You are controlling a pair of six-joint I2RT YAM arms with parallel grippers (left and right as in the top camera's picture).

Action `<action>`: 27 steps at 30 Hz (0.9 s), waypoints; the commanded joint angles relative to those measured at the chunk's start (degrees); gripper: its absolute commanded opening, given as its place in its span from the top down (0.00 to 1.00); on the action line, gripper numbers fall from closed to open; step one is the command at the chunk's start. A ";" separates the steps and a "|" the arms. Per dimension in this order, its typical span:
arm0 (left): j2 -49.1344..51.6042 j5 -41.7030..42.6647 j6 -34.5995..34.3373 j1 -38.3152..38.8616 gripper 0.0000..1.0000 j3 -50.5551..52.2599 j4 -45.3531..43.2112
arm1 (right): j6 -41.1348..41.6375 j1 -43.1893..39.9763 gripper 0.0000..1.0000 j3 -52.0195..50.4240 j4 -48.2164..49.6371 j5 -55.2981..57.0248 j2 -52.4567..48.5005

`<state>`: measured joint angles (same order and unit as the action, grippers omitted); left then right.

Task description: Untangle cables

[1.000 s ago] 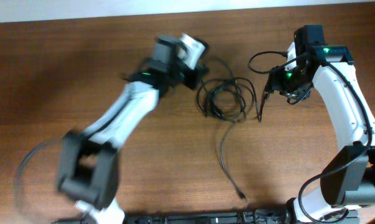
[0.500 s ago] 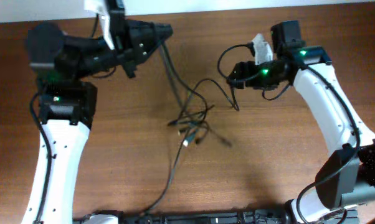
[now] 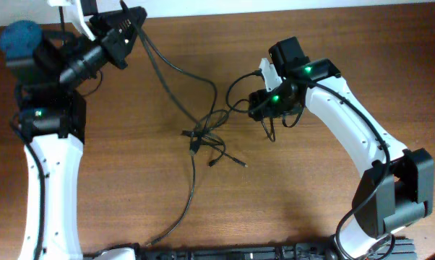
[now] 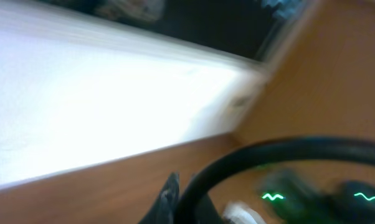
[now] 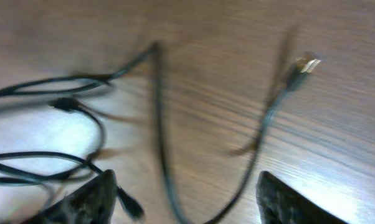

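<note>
The thin black cables [image 3: 204, 139] lie in a loose tangle at the middle of the table. One strand runs up left to my left gripper [image 3: 131, 22], which is raised at the far left and shut on it. The blurred left wrist view shows this cable [image 4: 250, 158] arching out of the jaws [image 4: 181, 202]. Another strand trails down to a plug [image 3: 156, 238] near the front edge. My right gripper [image 3: 264, 108] is to the right of the tangle. In the right wrist view its fingers [image 5: 184, 199] are wide open, with cable loops [image 5: 159, 124] and a metal-tipped plug [image 5: 303, 64] in front of them.
The table is brown wood [image 3: 311, 188]. Its far edge meets a white wall [image 3: 225, 6] close behind the left gripper. A black rail [image 3: 232, 254] runs along the front edge between the arm bases.
My left gripper has pulled its cable farther to the left and back, stretching the strand. The tangle has shifted left. My right gripper has moved left toward the tangle.
</note>
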<state>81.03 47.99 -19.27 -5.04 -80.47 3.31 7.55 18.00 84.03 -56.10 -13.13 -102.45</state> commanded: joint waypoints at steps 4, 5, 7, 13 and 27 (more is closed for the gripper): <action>4.90 -43.08 12.57 -1.16 1.00 0.07 9.90 | -0.07 0.00 0.48 -0.26 -2.49 6.75 -0.20; 5.29 -46.97 12.55 -1.14 1.00 0.07 11.39 | -0.07 0.00 0.48 -0.26 -2.89 6.75 -0.20; 6.21 -47.60 12.50 -1.14 0.92 0.07 15.74 | -0.04 0.00 0.48 -0.26 -3.08 6.73 -0.20; 7.15 -31.61 12.50 -0.96 0.23 0.11 38.82 | -1.66 0.00 0.36 -0.26 -3.50 1.36 -0.20; 22.21 -28.24 13.77 13.14 0.27 5.77 46.53 | -1.79 0.00 0.27 -0.26 -2.49 -8.26 -0.20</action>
<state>99.09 20.14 -6.59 6.17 -75.20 49.91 6.00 18.00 84.03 -58.98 -15.42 -102.48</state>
